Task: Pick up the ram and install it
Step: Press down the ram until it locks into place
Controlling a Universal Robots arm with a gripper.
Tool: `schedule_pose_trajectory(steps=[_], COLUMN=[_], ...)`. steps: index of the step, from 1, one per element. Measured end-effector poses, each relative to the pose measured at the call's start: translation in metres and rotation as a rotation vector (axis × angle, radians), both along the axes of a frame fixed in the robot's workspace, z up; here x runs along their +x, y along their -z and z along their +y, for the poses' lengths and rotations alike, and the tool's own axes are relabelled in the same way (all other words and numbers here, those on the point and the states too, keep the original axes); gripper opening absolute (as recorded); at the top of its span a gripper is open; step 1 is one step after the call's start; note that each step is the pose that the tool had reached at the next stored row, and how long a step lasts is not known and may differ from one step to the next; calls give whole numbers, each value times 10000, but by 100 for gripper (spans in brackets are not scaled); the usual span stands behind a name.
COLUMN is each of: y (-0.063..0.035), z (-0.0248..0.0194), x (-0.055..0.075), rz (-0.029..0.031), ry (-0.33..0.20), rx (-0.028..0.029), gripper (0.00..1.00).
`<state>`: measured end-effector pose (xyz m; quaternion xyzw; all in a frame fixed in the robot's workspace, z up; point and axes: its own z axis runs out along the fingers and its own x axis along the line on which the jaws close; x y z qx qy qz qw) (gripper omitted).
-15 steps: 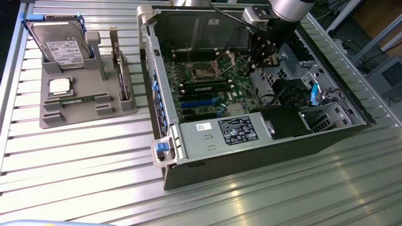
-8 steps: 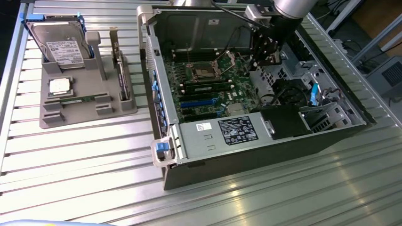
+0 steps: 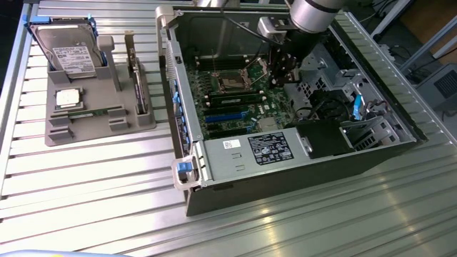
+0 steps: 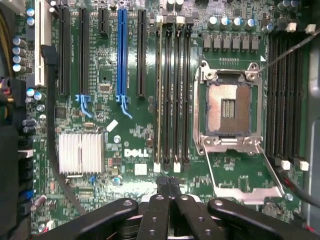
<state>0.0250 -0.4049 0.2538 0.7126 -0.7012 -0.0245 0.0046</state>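
The gripper (image 4: 169, 187) is clenched with nothing between its fingers, poised above the motherboard (image 4: 130, 125) just short of the memory slots (image 4: 172, 95); the ram (image 3: 236, 99) sits seated in one slot beside the empty processor socket (image 4: 229, 107).

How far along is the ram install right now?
Done, apparently: a ram stick stands in the memory slot farthest from the empty CPU socket. In hand: nothing visible; the end effector is shut, above the board at the slots' end. Left: confirming seating, since the slot clips cannot be judged. A green strip lies on the tray, possibly another stick.
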Motion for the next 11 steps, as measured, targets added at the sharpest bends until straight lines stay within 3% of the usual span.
schedule_pose_trajectory(steps=[3,7,9,11], y=[96,225,231,142], z=[-15,-16,-15,-15], x=[-121,-127,-127,-131], rz=[0,2,-1,-9], ry=[-22,-23,-22,-23], rx=[0,-8,1,3], gripper=[10,10,10,10])
